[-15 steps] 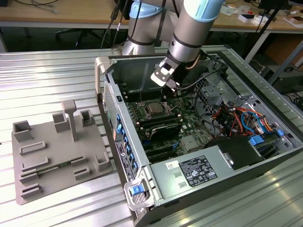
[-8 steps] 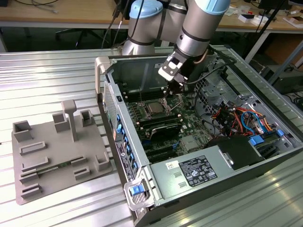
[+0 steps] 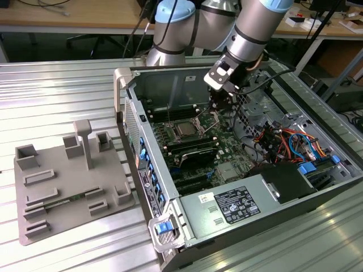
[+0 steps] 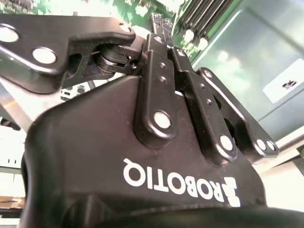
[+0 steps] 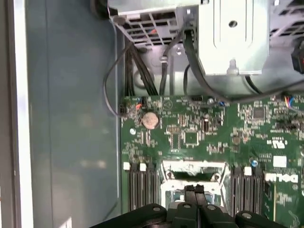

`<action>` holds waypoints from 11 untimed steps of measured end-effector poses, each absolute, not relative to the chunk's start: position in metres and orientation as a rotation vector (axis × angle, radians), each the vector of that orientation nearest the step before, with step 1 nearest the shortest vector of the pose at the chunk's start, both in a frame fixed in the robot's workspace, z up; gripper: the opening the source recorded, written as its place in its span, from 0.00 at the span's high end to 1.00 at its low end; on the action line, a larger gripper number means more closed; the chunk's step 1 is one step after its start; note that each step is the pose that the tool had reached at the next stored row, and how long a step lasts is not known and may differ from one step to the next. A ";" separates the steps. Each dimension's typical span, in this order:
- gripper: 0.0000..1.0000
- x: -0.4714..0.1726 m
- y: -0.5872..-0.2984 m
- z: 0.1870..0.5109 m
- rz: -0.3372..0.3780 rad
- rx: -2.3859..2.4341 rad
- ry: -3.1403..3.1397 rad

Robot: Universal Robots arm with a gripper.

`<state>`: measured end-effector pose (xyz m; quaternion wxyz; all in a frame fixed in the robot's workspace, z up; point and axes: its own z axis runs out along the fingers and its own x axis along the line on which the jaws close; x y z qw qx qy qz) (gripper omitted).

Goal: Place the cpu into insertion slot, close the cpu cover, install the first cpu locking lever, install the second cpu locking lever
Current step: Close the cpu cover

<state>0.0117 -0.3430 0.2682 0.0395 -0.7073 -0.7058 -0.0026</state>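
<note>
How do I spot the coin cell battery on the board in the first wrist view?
Find the green motherboard, then its corner next to the black cables and the bare grey case panel. The coin cell battery sits there: a round silvery disc, where its neighbours are small dark square chips.

ribbed metal table [image 3: 68, 90]; wooden desks [image 3: 68, 24] behind, dark beneath.
</note>
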 end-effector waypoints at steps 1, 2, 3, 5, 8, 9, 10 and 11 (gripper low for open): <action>0.89 0.017 -0.343 0.268 -0.006 -2.164 -2.159; 0.89 0.021 -0.343 0.268 -0.004 -2.160 -2.155; 0.89 0.028 -0.343 0.268 0.002 -2.154 -2.149; 0.89 0.040 -0.343 0.268 0.013 -2.142 -2.136; 0.89 0.057 -0.343 0.268 0.037 -2.127 -2.119; 0.89 0.063 -0.343 0.268 0.049 -2.121 -2.112; 0.89 0.066 -0.343 0.267 0.055 -2.117 -2.108; 0.89 0.067 -0.343 0.265 0.062 -2.114 -2.104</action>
